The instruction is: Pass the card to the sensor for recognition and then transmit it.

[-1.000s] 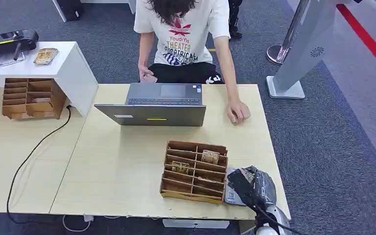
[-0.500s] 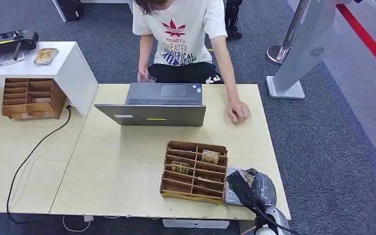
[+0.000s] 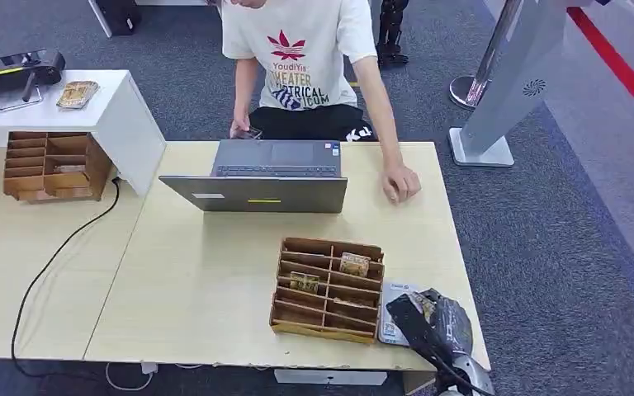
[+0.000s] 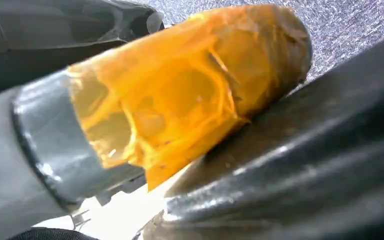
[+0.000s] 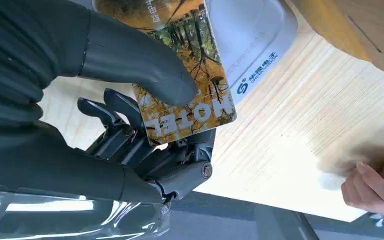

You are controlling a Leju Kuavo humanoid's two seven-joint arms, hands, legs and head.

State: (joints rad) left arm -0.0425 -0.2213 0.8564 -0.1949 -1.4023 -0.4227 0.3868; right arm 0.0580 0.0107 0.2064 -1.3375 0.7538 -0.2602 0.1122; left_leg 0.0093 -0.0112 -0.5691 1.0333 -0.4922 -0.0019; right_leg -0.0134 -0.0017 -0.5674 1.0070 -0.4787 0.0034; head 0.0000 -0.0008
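Glossy rectangular card [image 5: 185,65] (autumn-tree print, "HOTEL") pinched between thumb and fingers of right hand [image 5: 130,115], held over flat grey sensor [image 5: 252,45] at table's near right. Left hand's [image 4: 170,100] grip state indiscernible.

The right hand [image 3: 433,318] sits at the lower right of the frame, over the sensor [image 3: 392,309] and hemmed on its left by the organizer [image 3: 327,289], which touches the sensor. Bare surface [image 3: 206,272] opens centre-left. At upper centre the laptop [image 3: 264,191] blocks the way, with a person's hand [image 3: 400,181] resting to its right.
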